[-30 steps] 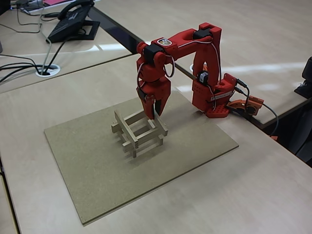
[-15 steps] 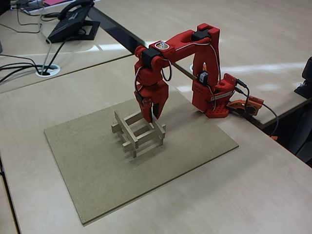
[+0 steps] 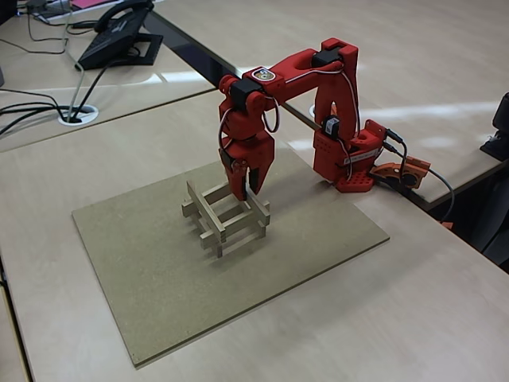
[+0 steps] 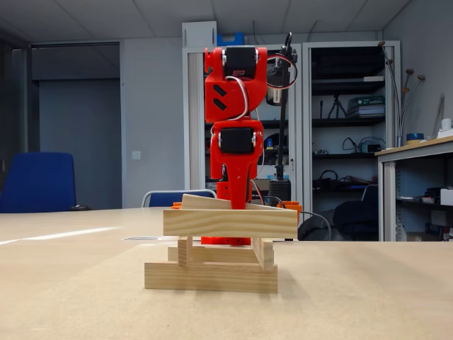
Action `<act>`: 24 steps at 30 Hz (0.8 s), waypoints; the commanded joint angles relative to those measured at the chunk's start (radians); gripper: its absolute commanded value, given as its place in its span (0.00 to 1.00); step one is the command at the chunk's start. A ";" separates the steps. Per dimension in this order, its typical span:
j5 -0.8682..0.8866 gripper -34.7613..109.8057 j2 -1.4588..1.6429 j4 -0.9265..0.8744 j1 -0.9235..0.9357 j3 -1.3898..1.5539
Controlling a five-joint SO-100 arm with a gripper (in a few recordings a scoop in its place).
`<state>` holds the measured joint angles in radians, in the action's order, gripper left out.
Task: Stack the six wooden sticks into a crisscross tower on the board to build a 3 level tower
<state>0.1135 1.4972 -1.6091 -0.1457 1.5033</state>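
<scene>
Pale three-layer crisscross tower point(image 3: 225, 216) of square wooden sticks mid-board point(image 3: 159, 270), top far stick point(image 4: 212, 202) tilted beneath red hand point(image 3: 246, 193), fingers slightly spread; grip on it unclear.

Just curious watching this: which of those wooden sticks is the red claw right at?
The top-layer stick on the arm's side of the tower; the tool sits right at it, while the other top stick lies apart.

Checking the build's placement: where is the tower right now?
In both fixed views the tower stands near the board's middle, directly under the gripper, in front of the arm's base.
</scene>
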 commanded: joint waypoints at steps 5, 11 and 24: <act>0.028 0.30 0.009 -0.011 -0.009 -0.002; 0.041 0.32 0.009 -0.017 -0.011 0.002; 0.081 0.36 0.026 -0.057 -0.014 -0.009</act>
<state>0.1841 1.4972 -1.6490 -0.1534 1.5094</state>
